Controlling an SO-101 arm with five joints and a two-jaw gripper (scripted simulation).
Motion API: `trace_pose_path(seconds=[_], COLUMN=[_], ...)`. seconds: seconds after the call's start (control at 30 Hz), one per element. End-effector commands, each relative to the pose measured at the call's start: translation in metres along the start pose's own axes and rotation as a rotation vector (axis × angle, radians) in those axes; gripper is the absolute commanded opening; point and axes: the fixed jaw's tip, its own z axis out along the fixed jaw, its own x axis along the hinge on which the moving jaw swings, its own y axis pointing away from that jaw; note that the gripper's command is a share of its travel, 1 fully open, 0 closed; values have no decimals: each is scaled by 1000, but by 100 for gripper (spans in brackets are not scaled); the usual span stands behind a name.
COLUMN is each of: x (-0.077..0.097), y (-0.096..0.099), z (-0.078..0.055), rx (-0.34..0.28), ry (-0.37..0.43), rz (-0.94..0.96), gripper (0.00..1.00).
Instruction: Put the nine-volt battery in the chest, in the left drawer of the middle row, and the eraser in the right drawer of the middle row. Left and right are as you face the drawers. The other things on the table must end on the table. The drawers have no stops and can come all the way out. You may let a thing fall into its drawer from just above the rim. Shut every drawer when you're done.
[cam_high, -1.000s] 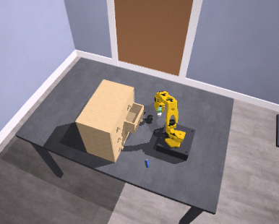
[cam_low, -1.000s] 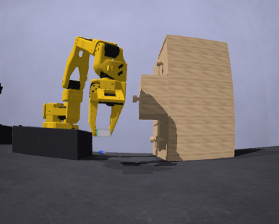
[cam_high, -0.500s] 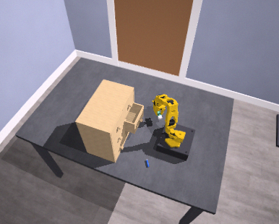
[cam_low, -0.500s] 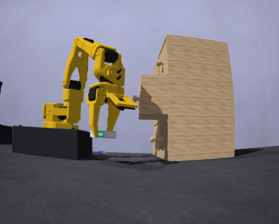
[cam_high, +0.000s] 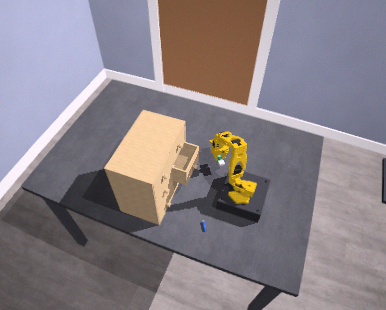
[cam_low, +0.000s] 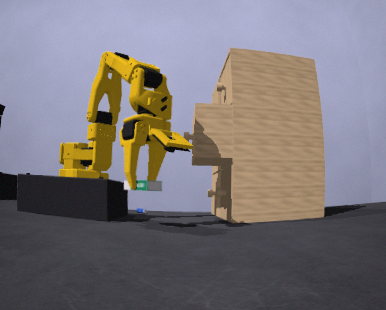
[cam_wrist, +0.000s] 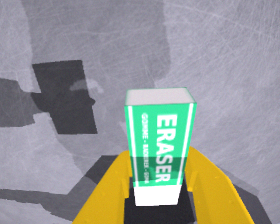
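From the top view, I have the claw (cam_high: 220, 158) (cam_low: 143, 185) (cam_wrist: 160, 161) near the middle of the table (cam_high: 280, 210), between my base and the chest (cam_high: 135, 195) (cam_low: 277, 135). The eraser (cam_high: 221, 163) (cam_low: 156, 186) (cam_wrist: 160, 135) is with me, apart from the drawer (cam_high: 191, 169) (cam_low: 212, 120), which stands open at the far end of the middle row. I judge it is the right one, meant for the eraser. A small blue thing (cam_high: 204, 226) (cam_low: 141, 210) lies on the near side; I must leave it on the table. I do not find the battery, so I cannot say where it is.

From the exterior view, the eraser hangs in the air, lower than the drawer's underside. If I go to the left-hand chest without rising first, it could strike the drawer front, and that would push the drawer in or twist the eraser. The flat plate on my wrist reaches toward the knob; perhaps they are close, but depth is hard to judge here. If it catches and I draw back, the drawer, having no stop, could come out.

From the wrist view, my claw is clenched on the eraser's sides, toward one end. The longer part sticks out, so a bump there could turn it, and it might land across the rim.
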Motion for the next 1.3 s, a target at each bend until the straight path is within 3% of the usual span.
trace_pose_path(seconds=[0.0, 0.23, 0.67, 1.27], x=[1, 1, 59, 60], y=[2, 2, 46, 46], z=[-1, -1, 0, 0], rx=[-1, -1, -1, -1], ry=[-9, -9, -8, -8], rz=[-17, -17, -351, -356], gripper=[0, 0, 0, 0])
